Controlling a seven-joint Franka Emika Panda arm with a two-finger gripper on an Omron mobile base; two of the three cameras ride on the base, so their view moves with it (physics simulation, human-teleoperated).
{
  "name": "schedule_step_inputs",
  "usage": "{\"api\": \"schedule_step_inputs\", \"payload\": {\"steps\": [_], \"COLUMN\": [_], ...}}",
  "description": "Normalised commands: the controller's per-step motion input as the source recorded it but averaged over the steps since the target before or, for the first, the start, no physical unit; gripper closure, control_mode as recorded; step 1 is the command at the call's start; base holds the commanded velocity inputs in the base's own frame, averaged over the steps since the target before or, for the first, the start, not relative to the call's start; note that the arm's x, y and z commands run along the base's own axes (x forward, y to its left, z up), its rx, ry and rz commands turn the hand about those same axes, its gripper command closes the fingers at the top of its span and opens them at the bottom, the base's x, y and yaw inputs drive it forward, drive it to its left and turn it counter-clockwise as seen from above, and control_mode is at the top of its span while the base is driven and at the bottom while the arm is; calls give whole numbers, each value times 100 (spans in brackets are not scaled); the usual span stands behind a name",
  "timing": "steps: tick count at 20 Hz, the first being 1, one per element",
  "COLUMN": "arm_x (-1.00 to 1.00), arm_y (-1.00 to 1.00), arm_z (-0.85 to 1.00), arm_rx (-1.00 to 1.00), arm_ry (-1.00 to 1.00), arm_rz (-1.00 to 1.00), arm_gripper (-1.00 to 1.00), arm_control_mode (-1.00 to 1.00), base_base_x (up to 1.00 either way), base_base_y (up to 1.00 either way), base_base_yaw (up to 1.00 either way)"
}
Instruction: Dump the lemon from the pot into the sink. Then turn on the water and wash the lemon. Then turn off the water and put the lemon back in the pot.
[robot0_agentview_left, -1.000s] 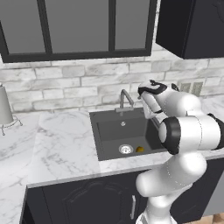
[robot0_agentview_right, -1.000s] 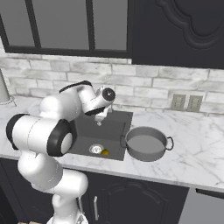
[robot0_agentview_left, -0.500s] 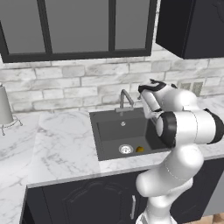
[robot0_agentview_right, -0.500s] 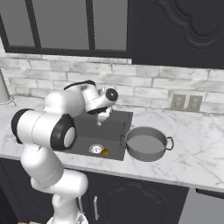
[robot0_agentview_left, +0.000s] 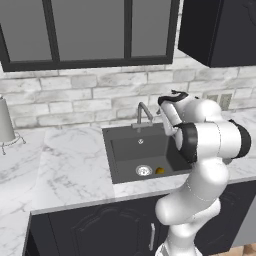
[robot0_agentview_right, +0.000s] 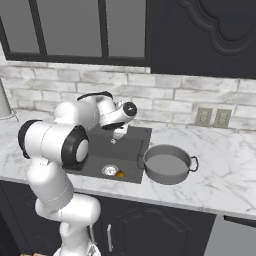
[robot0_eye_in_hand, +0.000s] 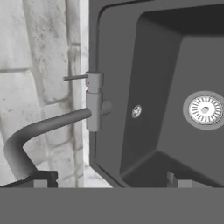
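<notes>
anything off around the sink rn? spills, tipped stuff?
Nothing stands out. The lemon lies in the sink beside the drain, the pot stands upright on the counter, and no water runs from the faucet.

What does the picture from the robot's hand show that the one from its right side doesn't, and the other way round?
The hand view alone shows the faucet's thin side lever.

The right base view alone shows the lemon lying on the sink floor beside the drain, the grey pot standing on the marble counter right of the sink, the wall outlets and the robot arm.

Both show the dark sink, its silver drain and the faucet.
</notes>
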Motion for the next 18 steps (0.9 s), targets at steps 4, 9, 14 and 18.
{"api": "schedule_step_inputs", "payload": {"steps": [4,9,14,18], "arm_x": [24,23,25,23], "arm_y": [0,0,0,0], "arm_z": [-11,-17,-23,-21], "arm_rx": [0,0,0,0], "arm_ry": [0,0,0,0], "arm_rz": [0,0,0,0], "arm_gripper": [-100,-100,-100,-100], "arm_control_mode": [-100,-100,-100,-100], "base_base_x": [0,0,0,0], "base_base_y": [0,0,0,0], "base_base_yaw": [0,0,0,0]}}
